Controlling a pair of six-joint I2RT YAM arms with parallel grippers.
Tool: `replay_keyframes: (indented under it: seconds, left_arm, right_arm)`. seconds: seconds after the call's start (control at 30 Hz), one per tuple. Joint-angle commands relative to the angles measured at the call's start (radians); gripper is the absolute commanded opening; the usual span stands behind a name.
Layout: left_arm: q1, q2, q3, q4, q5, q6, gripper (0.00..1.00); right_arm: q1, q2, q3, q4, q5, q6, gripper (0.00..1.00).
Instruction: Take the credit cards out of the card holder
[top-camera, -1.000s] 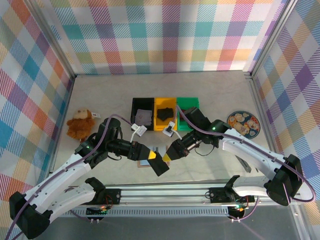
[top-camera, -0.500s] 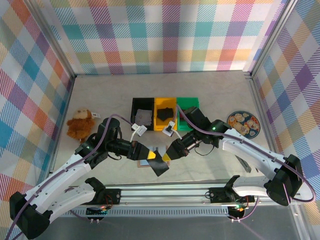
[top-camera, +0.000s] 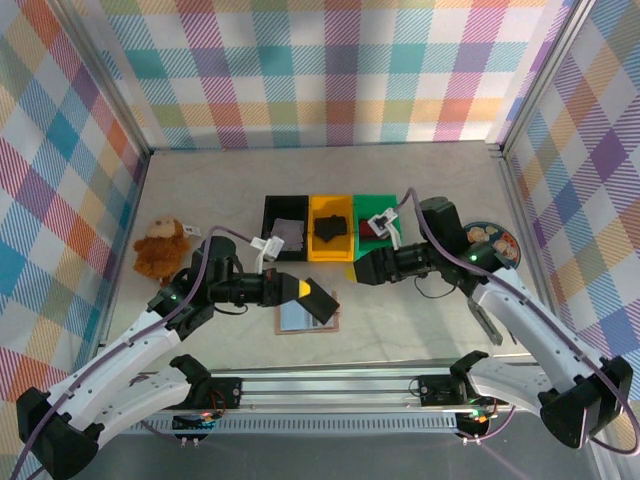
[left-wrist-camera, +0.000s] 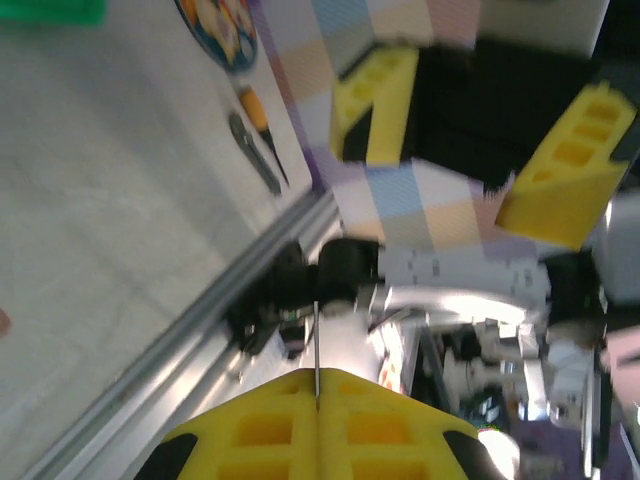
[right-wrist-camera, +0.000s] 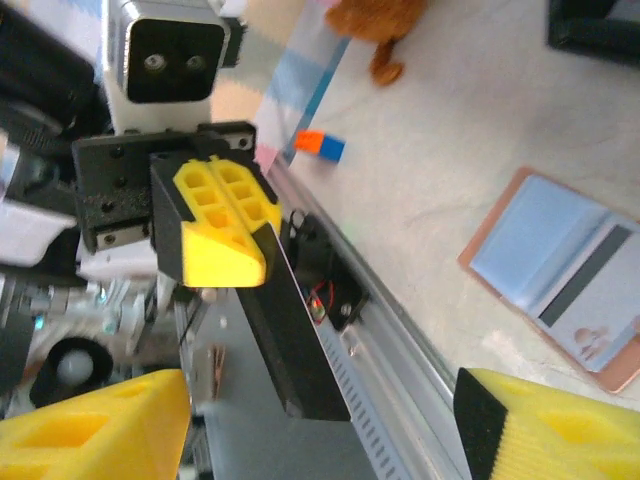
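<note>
Left gripper (top-camera: 308, 293) is pinched shut on a thin, flat black card (top-camera: 325, 303) high above the holder (top-camera: 297, 319), which lies open on the speckled tabletop (top-camera: 200, 190), tan leather rim, pale blue inside, while the right gripper (top-camera: 356, 270) has its blocky yellow jaws spread apart.

The left gripper (top-camera: 312, 295) is pressed shut, its fingers (right-wrist-camera: 205, 215) clamping a black card (right-wrist-camera: 290, 340) that juts past their tips. Facing it, just apart, the right gripper (top-camera: 358, 268) stands spread wide. Both arms bend inward.
</note>
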Motion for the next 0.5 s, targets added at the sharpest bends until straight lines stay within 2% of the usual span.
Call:
replay_keyframes:
  seconds: [0.0,0.2,0.3,0.47]
  left_arm:
    - [-0.004,-0.001,-0.035,0.167,-0.183,-0.125,0.0]
    - [-0.013,0.058,-0.043,0.284,-0.284,-0.157,0.0]
    - [-0.023,0.075,-0.044,0.319,-0.32,-0.155,0.0]
    - [-0.061,0.097,-0.044,0.355,-0.383,-0.129,0.0]
  right_arm:
    - [-0.001,-0.049,-0.077,0.109,0.087,0.143,0.73]
    - [0.0,-0.207,-0.25,0.282,0.24,0.305,0.76]
    - [-0.001,-0.25,-0.377,0.461,0.237,0.44,0.75]
    - [0.033,-0.209,-0.435,0.565,0.24,0.521,0.71]
